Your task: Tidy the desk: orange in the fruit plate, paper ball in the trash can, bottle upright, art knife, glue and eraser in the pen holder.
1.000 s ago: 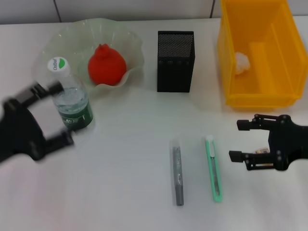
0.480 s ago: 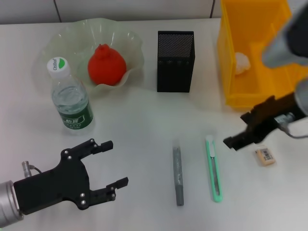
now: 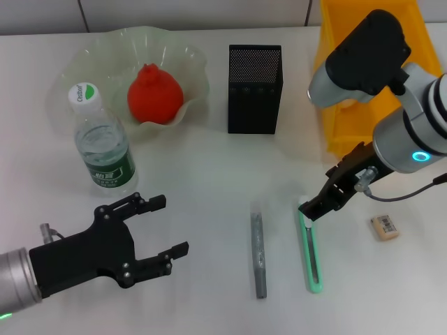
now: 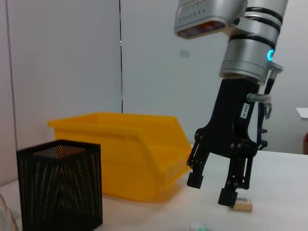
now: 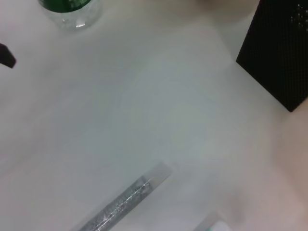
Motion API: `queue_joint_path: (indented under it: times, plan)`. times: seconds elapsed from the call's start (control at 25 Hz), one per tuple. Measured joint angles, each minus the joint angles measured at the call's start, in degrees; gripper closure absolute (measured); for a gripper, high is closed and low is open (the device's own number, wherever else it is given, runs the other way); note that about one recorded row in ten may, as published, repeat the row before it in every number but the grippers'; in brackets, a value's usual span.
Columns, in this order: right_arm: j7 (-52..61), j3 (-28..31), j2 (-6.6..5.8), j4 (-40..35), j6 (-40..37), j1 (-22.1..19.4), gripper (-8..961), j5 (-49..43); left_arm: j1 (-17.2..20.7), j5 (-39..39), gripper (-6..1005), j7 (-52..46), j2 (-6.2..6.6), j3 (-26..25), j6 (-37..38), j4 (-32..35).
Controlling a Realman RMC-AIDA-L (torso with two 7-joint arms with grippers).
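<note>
Art knife [image 3: 311, 251] flat on desk | right end effector [image 3: 316, 208] above its tip, parted, empty | left end effector [image 3: 159, 227] spread, empty

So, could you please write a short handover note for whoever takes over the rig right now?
Left gripper: open, empty, low over the table in front of the bottle.
Right gripper: open, empty, above the top end of the green art knife.
Done: orange in the fruit plate; bottle upright beside the plate.
The trash can is mostly hidden by the right arm, so its contents cannot be checked.
Left: art knife, grey glue stick and eraser all lie on the table; none is in the pen holder.
</note>
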Motion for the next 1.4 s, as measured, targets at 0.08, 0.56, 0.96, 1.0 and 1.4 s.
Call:
queue_joint_path:
  times: [0.08, 0.56, 0.96, 1.0, 1.4]
  plan:
    - [0.2, 0.0, 0.0, 1.2, 0.4, 0.4, 145, 0.1, -0.2, 0.0, 197, -0.1, 0.01, 0.1, -0.2, -0.2]
    - [3.0, -3.4, 0.08, 6.9, 4.4, 2.6, 157, 0.3, 0.2, 0.1, 197, 0.7, -0.03, 0.2, 0.0, -0.3]
    - [3.3, -3.8, 0.08, 9.7, 6.5, 3.0, 220, 0.4, 0.2, 0.1, 197, 0.8, -0.02, 0.2, -0.1, -0.3]
    - [3.3, -3.9, 0.08, 9.8, 6.8, 3.0, 227, 0.4, 0.2, 0.1, 197, 0.8, -0.02, 0.2, -0.1, -0.3]
    - [3.5, -4.1, 0.15, 13.9, 7.8, 5.0, 322, 1.7, 0.3, 0.1, 197, 0.8, -0.02, 0.2, 0.1, -0.3]
